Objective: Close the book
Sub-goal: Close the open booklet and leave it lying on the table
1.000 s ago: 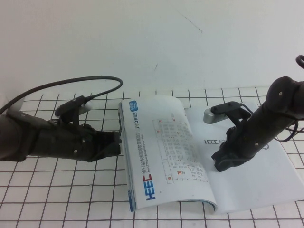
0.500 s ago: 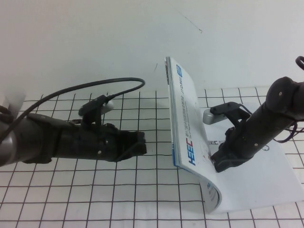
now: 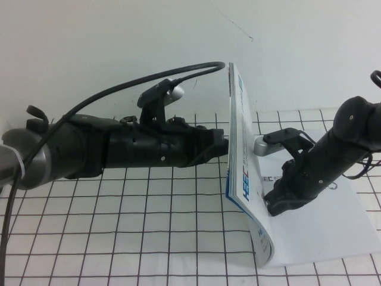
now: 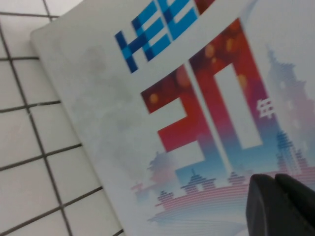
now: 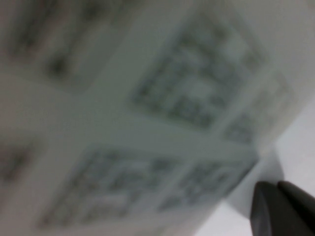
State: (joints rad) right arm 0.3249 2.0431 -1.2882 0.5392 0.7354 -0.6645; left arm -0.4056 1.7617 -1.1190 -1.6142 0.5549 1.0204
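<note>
Book (image 3: 265, 247), cover (image 3: 240, 119) upright, between left gripper (image 3: 224, 145) (jaws together, pushing its back) and right gripper (image 3: 278, 207) (seemingly closed, pinning the right page (image 3: 333, 232)): falling cover may land on that gripper and stay ajar.

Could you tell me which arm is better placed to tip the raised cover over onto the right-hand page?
Left. The left gripper is at the outer face of the upright cover, so a rightward push should probably fold it shut. The right gripper rests on the right-hand page, in the cover's path.
</note>
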